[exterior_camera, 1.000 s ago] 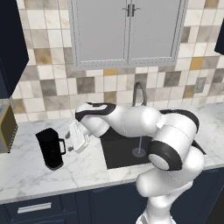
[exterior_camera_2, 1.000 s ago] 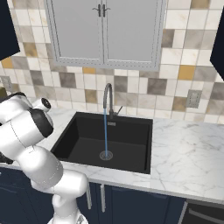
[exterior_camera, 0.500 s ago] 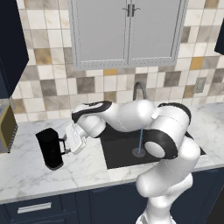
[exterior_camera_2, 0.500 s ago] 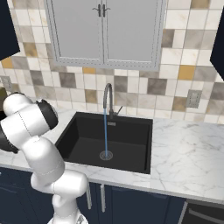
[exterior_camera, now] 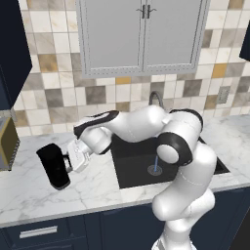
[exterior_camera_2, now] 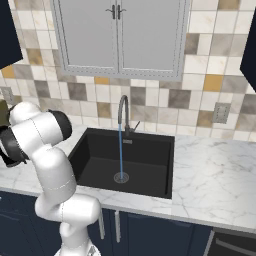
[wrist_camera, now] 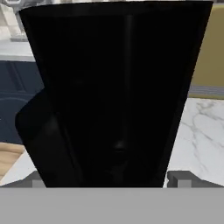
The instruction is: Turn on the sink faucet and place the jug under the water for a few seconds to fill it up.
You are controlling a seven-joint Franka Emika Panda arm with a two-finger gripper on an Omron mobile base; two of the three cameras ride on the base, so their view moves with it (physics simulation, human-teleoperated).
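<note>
Matte black, the cylindrical jug (exterior_camera: 54,166) stood near the white marble table's (exterior_camera: 97,183) front edge, left of the black sink (exterior_camera_2: 125,160), between the widely parted jaws (exterior_camera: 68,161), ungripped.

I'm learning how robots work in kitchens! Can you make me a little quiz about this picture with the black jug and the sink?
1. True or false: water is running from the sink faucet.
2. Where does the jug stand? A) in the sink B) on the counter left of the sink C) in the cupboard
3. Fill in: the gripper has its fingers either side of the ____.

Key: 1 true. 2 B: the jug is on the marble counter, outside the sink. 3 jug.
</note>
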